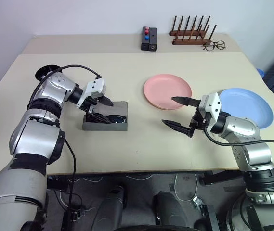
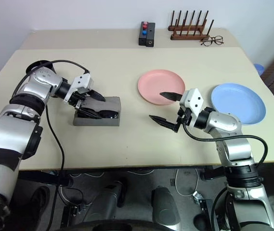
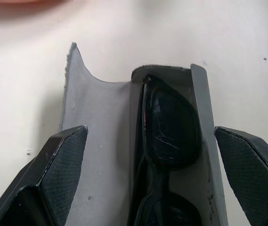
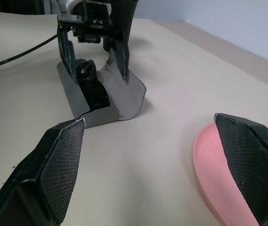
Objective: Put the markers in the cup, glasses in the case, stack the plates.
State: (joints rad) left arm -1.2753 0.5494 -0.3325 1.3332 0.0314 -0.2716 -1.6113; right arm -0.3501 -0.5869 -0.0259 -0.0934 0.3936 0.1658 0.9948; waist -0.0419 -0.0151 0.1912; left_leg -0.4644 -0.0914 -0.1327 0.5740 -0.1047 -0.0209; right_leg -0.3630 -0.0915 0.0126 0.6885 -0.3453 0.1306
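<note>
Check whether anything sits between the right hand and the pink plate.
Nothing visible does. The right hand hangs open just in front of the pink plate, one finger already over its near rim. The blue plate lies off to the side, apart.

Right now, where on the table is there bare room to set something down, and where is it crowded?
Bare: the near strip of the table in front of the case, and the wide middle band between the pink plate and the rack. Crowded: around the case, where the open left gripper straddles it, and between the plates, where the right gripper hangs beside the blue plate.
</note>
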